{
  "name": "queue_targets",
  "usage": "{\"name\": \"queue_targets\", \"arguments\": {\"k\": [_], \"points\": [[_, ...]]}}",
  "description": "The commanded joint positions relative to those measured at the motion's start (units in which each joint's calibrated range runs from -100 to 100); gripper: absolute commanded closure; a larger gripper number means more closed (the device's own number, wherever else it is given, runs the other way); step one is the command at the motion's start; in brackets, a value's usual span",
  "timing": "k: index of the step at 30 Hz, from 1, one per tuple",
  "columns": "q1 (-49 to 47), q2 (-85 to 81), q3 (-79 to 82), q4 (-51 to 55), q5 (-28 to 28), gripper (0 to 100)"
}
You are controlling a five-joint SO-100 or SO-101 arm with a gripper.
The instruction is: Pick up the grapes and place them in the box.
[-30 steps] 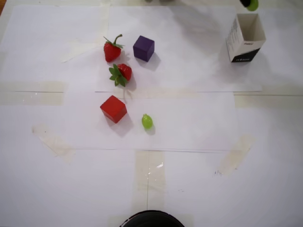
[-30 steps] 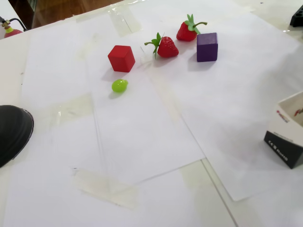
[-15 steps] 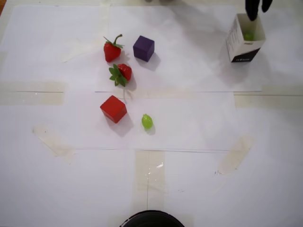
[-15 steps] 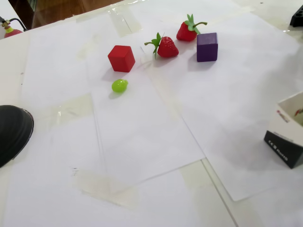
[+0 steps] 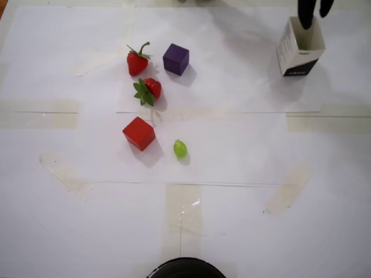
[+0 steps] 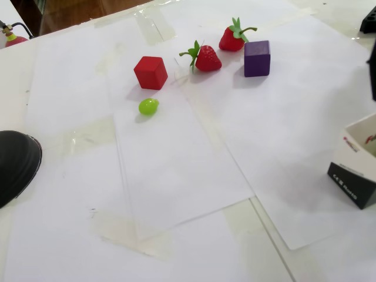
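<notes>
Showing one grape (image 5: 180, 149) — two strawberries (image 5: 137, 61)

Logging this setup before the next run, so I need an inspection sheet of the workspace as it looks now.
Surface: white paper sheets taped down, no spills seen.
Job's things: one grape lies loose beside the red cube; box upright at the overhead view's top right.
Clutter: two strawberries, purple cube.
Grippers: gripper with its dark fingers over the box mouth; open or shut unclear.
Cables: nothing seen.
Surroundings: dark round object at the table edge.
</notes>
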Motion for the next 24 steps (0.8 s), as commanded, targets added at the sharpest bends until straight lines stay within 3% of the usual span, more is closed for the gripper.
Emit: {"name": "queue_targets", "arguments": {"k": [1,12,18,24], "points": [[5.2,-7.2,0.0,1.3,2.0,85],[26.1,-6.7,0.1,-4.9,10.0,81],[31.7,6.4,-1.6,-14.5,12.3,77],[33.4,25.6,-16.7,-16.5,15.1,75]]}}
